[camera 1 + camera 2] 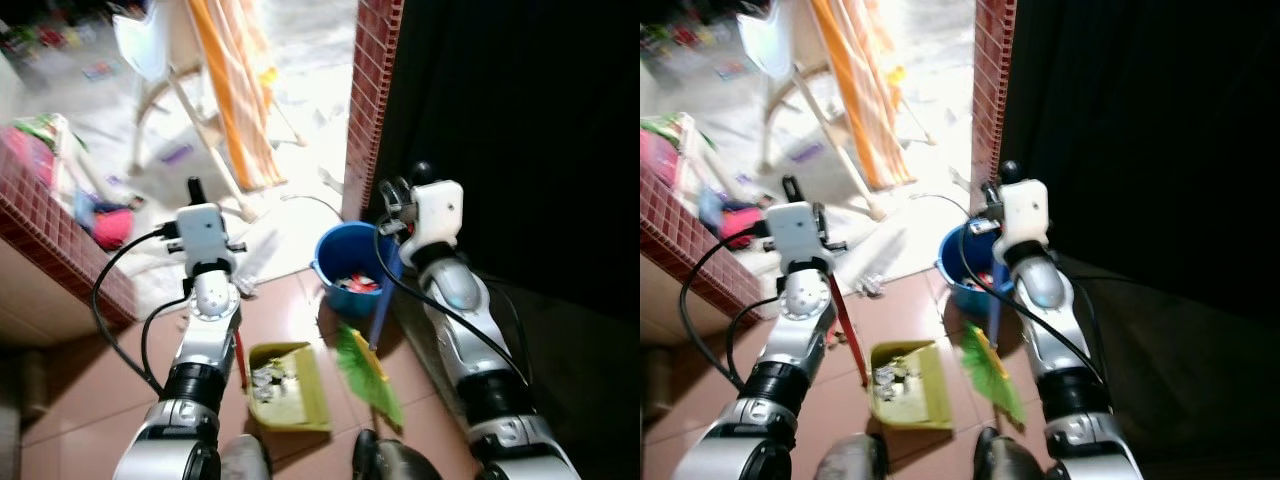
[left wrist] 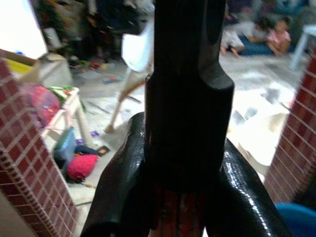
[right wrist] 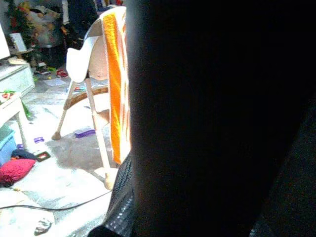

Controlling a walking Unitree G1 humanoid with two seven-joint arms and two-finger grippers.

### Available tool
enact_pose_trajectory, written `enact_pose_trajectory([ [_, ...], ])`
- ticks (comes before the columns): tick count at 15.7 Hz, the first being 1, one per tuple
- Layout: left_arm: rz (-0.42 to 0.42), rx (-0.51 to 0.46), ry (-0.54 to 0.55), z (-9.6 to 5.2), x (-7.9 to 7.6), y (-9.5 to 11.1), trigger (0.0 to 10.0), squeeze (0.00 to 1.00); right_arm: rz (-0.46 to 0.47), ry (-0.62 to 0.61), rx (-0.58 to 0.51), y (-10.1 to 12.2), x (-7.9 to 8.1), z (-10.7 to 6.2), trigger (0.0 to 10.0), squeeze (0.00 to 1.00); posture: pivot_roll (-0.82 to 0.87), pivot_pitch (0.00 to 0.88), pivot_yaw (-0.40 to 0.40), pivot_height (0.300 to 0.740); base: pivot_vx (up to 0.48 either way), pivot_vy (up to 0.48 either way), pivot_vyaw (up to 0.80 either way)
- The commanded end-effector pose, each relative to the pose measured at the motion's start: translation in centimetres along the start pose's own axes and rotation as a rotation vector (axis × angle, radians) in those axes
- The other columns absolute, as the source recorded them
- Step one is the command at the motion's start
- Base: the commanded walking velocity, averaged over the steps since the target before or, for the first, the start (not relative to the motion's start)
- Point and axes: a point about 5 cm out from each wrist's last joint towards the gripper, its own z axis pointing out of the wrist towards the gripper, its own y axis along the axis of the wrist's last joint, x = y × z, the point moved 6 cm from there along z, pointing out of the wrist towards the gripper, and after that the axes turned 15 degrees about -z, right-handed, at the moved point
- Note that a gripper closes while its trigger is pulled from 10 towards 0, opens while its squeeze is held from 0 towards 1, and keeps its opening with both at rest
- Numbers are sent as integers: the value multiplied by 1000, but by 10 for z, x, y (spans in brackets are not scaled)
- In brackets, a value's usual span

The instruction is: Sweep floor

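Left gripper (image 2: 185, 207): clamped on red dustpan handle (image 1: 847, 330), centre-left.
Right gripper (image 1: 395, 200): finger state unclear; blue-handled green broom (image 1: 368, 372) below.
Yellow plastic dustpan (image 1: 290, 387): bottom centre, littered.
Blue bucket (image 1: 345, 262): against brick edge (image 1: 365, 110).

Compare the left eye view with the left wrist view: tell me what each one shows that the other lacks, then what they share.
Left eye view alone: the yellow dustpan with debris in it, the green broom head, and both silver arms.
Left wrist view alone: people sitting on the floor far off.
Shared: the red tiled wall, the pink bundle, the white chair.
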Motion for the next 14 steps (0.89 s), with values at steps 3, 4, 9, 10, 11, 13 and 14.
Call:
enact_pose_trajectory([
  [3,-44,-55,0,-4,6,21,10000,0,-32,-71,31,-11,-18,-14,10000,0,-61,0,50,740,0,0,0],
  [4,-44,-67,-4,-10,11,25,10000,0,-23,-99,67,-23,-24,-23,10000,0,-56,0,39,740,0,0,0],
  [9,-21,-100,-15,-10,15,40,10000,0,-4,-87,84,-29,-9,-26,10000,0,-45,0,36,740,0,61,0],
  [10,-47,-96,-16,-10,17,43,10000,0,-5,-96,83,-29,-11,-25,10000,0,-46,0,35,740,0,458,0],
  [11,-62,-89,-12,-9,20,46,10000,0,-5,-103,83,-29,-13,-25,10000,0,-47,0,33,740,0,480,0],
  [13,-54,-68,-50,-11,14,42,10000,0,-20,-108,94,-33,-18,-28,10000,0,-50,0,30,740,0,480,0],
  [14,-59,-47,-66,-13,9,37,10000,0,-23,-112,101,-35,-19,-28,10000,0,-56,0,32,740,0,480,0],
])
